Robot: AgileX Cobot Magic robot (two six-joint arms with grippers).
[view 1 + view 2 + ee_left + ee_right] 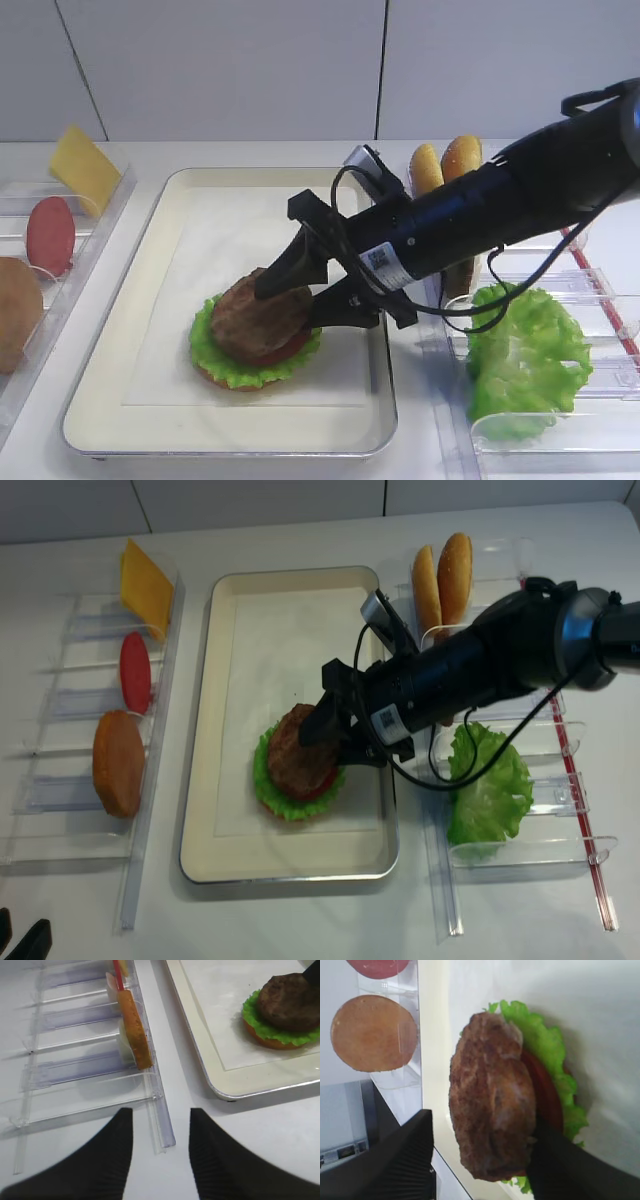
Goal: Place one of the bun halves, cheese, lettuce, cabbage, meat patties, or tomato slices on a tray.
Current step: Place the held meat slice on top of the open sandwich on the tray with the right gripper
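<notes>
Between the spread fingers of the right hand (pixel 300 290), released: meat patty (pixel 258 318) resting on tomato slice (pixel 290 350) and lettuce (pixel 215 350), stacked burger-style on tray (pixel 110 400).

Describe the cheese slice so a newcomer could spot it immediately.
Start at the silver-rimmed tray, then look to the clear plastic rack on its left. The cheese leans at the rack's far end: a thin yellow square, unlike the round red tomato slice and brown disc nearer the camera.
</notes>
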